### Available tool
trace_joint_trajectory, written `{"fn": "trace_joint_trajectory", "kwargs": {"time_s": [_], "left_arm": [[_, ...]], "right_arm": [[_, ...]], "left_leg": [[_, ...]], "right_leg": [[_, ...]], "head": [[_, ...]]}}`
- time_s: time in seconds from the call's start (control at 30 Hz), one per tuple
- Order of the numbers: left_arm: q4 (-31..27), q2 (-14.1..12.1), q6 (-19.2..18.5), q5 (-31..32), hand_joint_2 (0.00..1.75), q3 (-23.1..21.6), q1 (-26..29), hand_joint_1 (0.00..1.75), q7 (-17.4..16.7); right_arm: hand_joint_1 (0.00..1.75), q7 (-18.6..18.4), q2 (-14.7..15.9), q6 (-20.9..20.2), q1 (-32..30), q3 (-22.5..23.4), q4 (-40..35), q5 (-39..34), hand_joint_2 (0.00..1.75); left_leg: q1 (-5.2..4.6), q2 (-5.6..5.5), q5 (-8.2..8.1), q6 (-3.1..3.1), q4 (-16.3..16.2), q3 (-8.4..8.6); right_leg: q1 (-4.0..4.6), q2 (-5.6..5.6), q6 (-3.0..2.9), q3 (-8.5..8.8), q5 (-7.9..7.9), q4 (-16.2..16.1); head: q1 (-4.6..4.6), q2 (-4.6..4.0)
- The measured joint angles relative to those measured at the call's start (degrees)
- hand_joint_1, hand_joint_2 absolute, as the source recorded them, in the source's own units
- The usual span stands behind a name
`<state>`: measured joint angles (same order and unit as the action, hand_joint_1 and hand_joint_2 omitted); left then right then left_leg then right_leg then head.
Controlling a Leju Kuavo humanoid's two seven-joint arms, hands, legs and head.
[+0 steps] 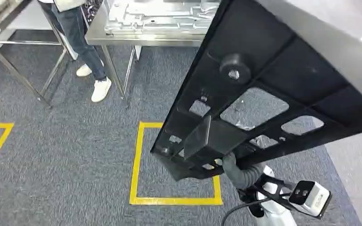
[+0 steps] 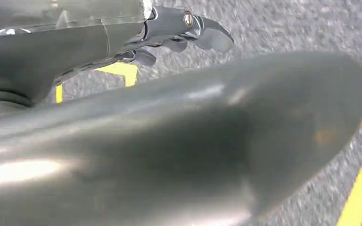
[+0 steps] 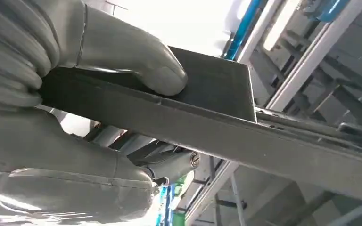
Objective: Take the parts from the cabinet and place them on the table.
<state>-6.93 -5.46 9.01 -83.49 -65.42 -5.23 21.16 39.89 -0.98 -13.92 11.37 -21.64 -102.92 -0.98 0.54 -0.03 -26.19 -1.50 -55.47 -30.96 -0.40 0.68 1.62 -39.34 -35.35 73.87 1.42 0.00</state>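
A large black panel part (image 1: 264, 89) with cut-out windows and a round knob slants across the head view, above the carpet. My right hand (image 1: 232, 165) grips its lower end from beneath, mostly hidden by the part. In the right wrist view the thumb (image 3: 141, 61) of my right hand (image 3: 52, 94) presses on the flat face of the black part (image 3: 217, 127) while the fingers wrap under its edge. My left hand (image 2: 179, 33) hangs over the carpet, holding nothing, its fingers loosely apart. A steel table (image 1: 99, 36) with silver stamped parts (image 1: 160, 19) stands ahead.
A person in jeans and white shoes (image 1: 96, 80) stands by the table's left leg. A second steel table frame (image 1: 9, 61) is at far left. Yellow tape (image 1: 136, 165) marks squares on the grey carpet. A light grey surface (image 1: 339, 33) lies at upper right.
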Motion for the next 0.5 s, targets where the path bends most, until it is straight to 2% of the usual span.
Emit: {"fn": "trace_joint_trajectory", "kwargs": {"time_s": [0.03,0.07,0.1,0.17,0.2,0.23,0.27,0.33,0.37,0.4,0.43,0.5], "left_arm": [[0.0,0.0,0.0,0.0,0.0,0.0,0.1,0.0,0.0],[0.0,0.1,0.0,0.0,0.0,-0.1,0.2,0.0,0.0],[0.0,0.2,0.0,0.0,0.0,-0.1,0.2,0.0,-0.1],[0.0,0.2,-0.1,0.0,0.0,-0.2,0.2,0.0,-0.1],[0.0,0.2,-0.1,0.0,0.0,-0.2,0.1,0.0,0.0],[0.0,0.2,-0.1,0.0,0.0,-0.2,0.0,0.0,-0.1],[0.0,0.2,-0.1,0.0,0.0,-0.2,0.0,0.0,0.0],[0.0,0.2,-0.1,0.0,0.0,-0.3,0.0,0.0,0.0],[0.0,0.2,-0.1,0.0,0.0,-0.4,-0.1,0.0,0.1],[0.0,0.2,-0.1,0.0,0.0,-0.4,-0.3,0.0,0.2],[0.0,0.2,-0.1,0.0,0.0,-0.4,-0.3,0.0,0.2],[0.0,0.1,-0.1,0.0,0.0,-0.4,-0.1,0.0,0.3]], "right_arm": [[1.75,0.0,0.0,0.0,-0.1,0.0,0.0,0.0,1.75],[1.75,0.0,0.0,0.0,-0.1,0.0,0.0,0.0,1.75],[1.75,0.0,0.0,0.0,0.0,0.0,0.0,0.0,1.75],[1.75,0.0,0.0,0.0,0.0,0.0,0.0,0.2,1.75],[1.75,0.0,0.0,0.1,0.0,0.0,0.1,0.2,1.75],[1.75,0.0,0.0,0.2,0.1,0.0,0.1,0.2,1.75],[1.75,0.0,0.0,0.3,0.0,0.0,0.0,0.2,1.75],[1.75,0.0,0.0,0.4,0.0,0.0,0.1,0.2,1.75],[1.75,0.0,0.0,0.4,0.0,0.0,0.0,0.2,1.75],[1.75,0.0,-0.1,0.6,0.1,0.0,-0.1,0.3,1.75],[1.75,0.0,-0.2,0.6,0.2,0.0,-0.1,0.3,1.75],[1.75,0.0,-0.3,0.7,0.0,0.0,-0.1,0.3,1.75]], "left_leg": [[0.03,-0.01,-0.29,0.14,0.0,0.25],[0.08,-0.02,-0.64,0.3,0.0,0.71],[0.16,-0.03,-1.06,0.48,-0.1,1.26],[0.31,-0.03,-2.11,1.1,-0.2,2.62],[0.22,-0.06,-2.38,1.44,-0.1,3.02],[0.16,0.02,-2.66,1.9,-0.2,2.67],[0.12,0.14,-2.96,2.36,-0.2,2.77],[0.12,0.23,-2.94,2.86,-0.7,3.43],[0.35,0.25,-3.63,2.95,-1.4,3.14],[0.34,0.21,-4.88,2.97,-4.0,2.14],[0.42,0.2,-6.76,3.22,-7.9,0.02],[0.41,0.2,-10.47,3.51,-17.2,-5.55]], "right_leg": [[-0.22,-0.02,0.2,-1.68,0.27,1.3],[-0.43,-0.1,0.22,-1.74,2.28,-0.4],[-0.59,-0.23,0.33,-0.56,5.36,-4.2],[-0.85,-0.71,0.47,3.79,12.71,-15.3],[-0.53,-0.92,0.33,4.21,11.03,-16.3],[-0.17,-0.99,-0.56,3.98,9.73,-16.6],[-0.17,-0.93,-1.08,4.04,11.41,-16.5],[-0.17,-0.69,-1.88,4.55,10.81,-16.6],[-0.38,-0.7,-2.25,5.14,10.86,-17.0],[-0.29,-0.71,-2.64,5.53,10.62,-17.1],[-0.21,-0.71,-2.9,5.63,10.44,-17.0],[0.12,-0.64,-3.28,5.81,10.07,-17.0]], "head": [[0.04,0.0],[-0.02,0.0],[0.04,0.0],[0.07,0.0],[0.0,0.0],[0.05,0.0],[0.13,-0.02],[0.0,0.0],[0.02,0.0],[-0.33,0.0],[-0.48,0.0],[-0.61,0.0]]}}
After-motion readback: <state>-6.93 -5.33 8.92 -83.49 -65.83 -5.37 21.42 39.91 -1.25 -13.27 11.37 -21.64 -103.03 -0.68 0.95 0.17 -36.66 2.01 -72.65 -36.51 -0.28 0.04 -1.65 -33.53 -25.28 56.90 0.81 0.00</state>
